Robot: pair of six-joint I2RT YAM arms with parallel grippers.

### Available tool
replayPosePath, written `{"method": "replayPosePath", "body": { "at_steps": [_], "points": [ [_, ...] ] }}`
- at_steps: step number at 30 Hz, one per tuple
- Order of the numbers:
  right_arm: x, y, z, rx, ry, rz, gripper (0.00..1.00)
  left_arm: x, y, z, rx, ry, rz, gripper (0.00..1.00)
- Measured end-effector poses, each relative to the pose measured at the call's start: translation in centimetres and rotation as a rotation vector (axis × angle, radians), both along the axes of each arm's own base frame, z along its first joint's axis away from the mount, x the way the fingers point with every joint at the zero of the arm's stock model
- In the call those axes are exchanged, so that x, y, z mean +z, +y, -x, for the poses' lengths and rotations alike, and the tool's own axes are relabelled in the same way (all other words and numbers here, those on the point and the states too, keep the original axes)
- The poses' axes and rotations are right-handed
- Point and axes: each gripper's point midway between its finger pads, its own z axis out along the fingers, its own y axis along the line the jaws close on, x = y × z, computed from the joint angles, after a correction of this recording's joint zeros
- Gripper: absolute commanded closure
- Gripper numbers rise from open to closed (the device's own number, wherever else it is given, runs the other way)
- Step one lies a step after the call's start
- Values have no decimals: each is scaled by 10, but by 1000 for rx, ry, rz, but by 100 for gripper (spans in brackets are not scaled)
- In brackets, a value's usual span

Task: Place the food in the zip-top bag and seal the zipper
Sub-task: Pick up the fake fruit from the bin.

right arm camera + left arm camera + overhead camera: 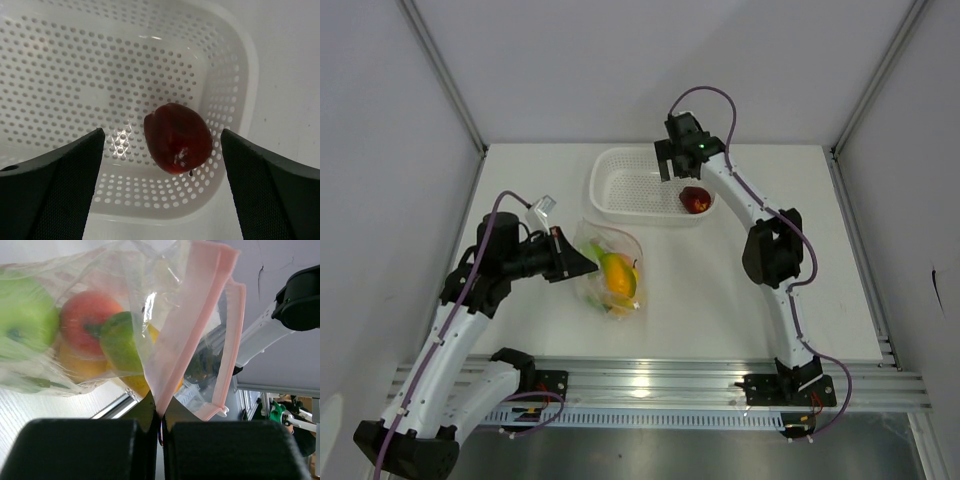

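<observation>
Right gripper (162,132) spread wide, dark red apple (177,140) lies straight below, centred between its fingers, in a corner of the white basket (240,65); left gripper (161,422), farther off, pinches the zip-top bag (165,315) by its edge.

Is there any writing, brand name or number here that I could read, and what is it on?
No text can be read in any view.
On the plastic bag: pink zip strip, no lettering shows.
On the basket and the red apple: no lettering shows.
At the arm bases: small coloured marks, too small to read.
</observation>
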Motion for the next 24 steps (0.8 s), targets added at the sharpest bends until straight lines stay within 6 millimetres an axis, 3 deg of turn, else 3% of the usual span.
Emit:
{"method": "replayPosePath", "body": {
  "at_steps": [9, 24],
  "points": [
    [-53, -11, 6, 3, 122, 120, 1, -6, -1, 1, -10, 19, 2, 99],
    [-97, -25, 32, 6, 234, 219, 1, -10, -2, 1, -15, 31, 2, 99]
  ]
}}
